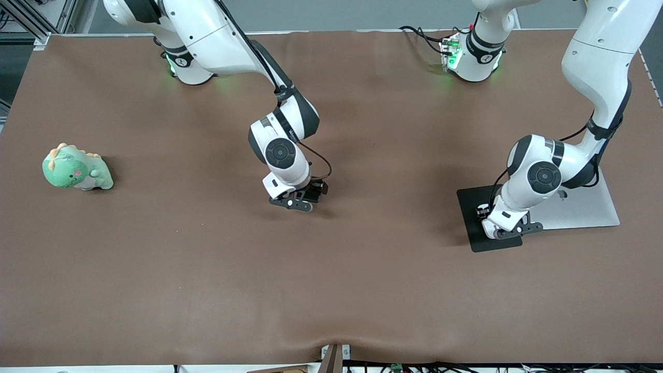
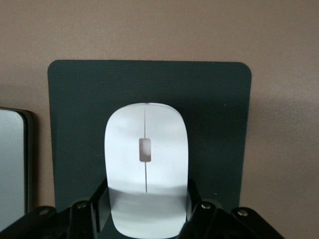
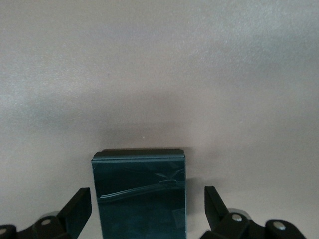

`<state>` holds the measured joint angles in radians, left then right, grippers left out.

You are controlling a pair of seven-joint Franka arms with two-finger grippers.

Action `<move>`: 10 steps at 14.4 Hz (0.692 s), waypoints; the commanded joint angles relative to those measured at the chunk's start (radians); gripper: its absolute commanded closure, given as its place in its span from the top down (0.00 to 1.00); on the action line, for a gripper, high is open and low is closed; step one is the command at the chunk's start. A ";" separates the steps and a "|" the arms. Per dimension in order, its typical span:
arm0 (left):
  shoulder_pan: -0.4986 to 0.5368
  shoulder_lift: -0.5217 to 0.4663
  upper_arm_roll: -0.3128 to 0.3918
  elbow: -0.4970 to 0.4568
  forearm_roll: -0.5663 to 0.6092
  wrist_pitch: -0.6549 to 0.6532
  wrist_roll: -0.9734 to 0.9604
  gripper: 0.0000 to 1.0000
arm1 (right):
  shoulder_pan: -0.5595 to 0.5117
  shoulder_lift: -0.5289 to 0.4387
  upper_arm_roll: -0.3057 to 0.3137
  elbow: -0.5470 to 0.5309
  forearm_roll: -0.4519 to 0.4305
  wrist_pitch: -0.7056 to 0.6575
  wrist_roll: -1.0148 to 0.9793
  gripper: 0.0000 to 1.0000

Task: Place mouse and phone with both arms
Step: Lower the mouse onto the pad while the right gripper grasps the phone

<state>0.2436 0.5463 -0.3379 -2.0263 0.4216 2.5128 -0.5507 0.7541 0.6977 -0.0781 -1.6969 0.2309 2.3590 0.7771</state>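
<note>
Brown cloth-covered table (image 1: 155, 269) filling frame, left gripper (image 2: 145, 211) clamped on glossy white oval mouse (image 2: 145, 164) on black mouse pad (image 2: 214, 99) at right, right gripper (image 3: 148, 209) at centre, fingers (image 3: 79, 206) apart around black slab phone (image 3: 139, 191) lying on cloth, silver laptop (image 1: 585, 207) beside pad, green plush dinosaur (image 1: 76, 169) at left edge.

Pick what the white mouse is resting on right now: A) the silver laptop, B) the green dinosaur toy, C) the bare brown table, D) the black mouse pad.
D: in the left wrist view the mouse lies on the black mouse pad, between the left gripper's fingers, which sit against its sides.
</note>
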 commanded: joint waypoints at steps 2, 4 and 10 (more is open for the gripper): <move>0.017 -0.023 -0.010 -0.002 0.031 0.017 -0.005 1.00 | 0.025 0.019 -0.011 0.006 0.018 0.022 0.042 1.00; 0.014 -0.069 -0.021 0.030 0.017 -0.012 -0.011 1.00 | 0.028 0.026 -0.011 0.006 0.018 0.032 0.053 1.00; 0.016 -0.081 -0.141 0.352 -0.095 -0.356 -0.012 1.00 | 0.033 0.022 -0.011 0.011 0.015 0.023 0.038 0.34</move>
<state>0.2495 0.4639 -0.4476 -1.7739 0.3778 2.2555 -0.5668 0.7714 0.7199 -0.0781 -1.6959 0.2309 2.3850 0.8148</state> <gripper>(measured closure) 0.000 0.159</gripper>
